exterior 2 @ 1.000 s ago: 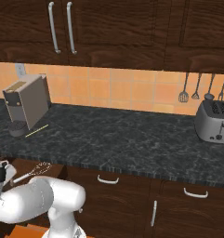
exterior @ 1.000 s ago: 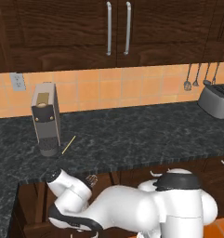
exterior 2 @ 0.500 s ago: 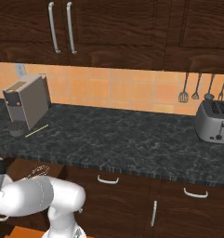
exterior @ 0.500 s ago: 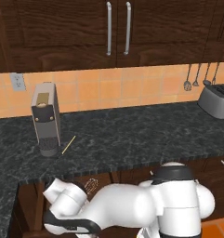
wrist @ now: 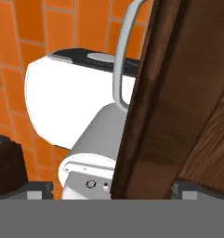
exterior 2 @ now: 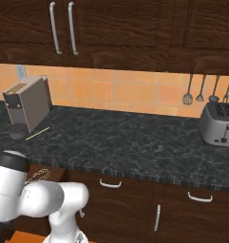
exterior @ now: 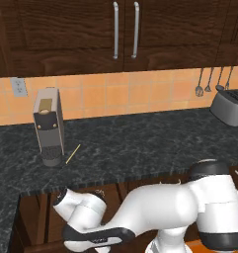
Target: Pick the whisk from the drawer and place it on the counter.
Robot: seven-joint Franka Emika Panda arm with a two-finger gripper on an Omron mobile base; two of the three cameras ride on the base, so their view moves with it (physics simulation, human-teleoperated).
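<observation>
Down in the lower left of the left base view we see the white arm bent low in front of the open wide dark-brown wooden drawer [exterior: 39, 217], under the thick rounded edge of the long dark speckled stone table [exterior: 140, 143]. The small balloon whisk with light silver wire loops [exterior 2: 38, 176] peeks out just beside the arm at the lower left of the right base view, below the table edge; in the left base view its loops [exterior: 99, 194] show just above the wrist. We cannot tell whether it lies in the drawer, but it is not held.

Through the hand view, the drawer's dark wood front runs as a diagonal across the right half, with its silver curved handle [wrist: 125, 51] at the upper centre. The pincer's fingertips show at the bottom left and right corners there, standing wide apart.

On the table, a tall beige coffee machine [exterior: 48, 126] stands at the left and a silver toaster [exterior 2: 220, 123] at the right.
</observation>
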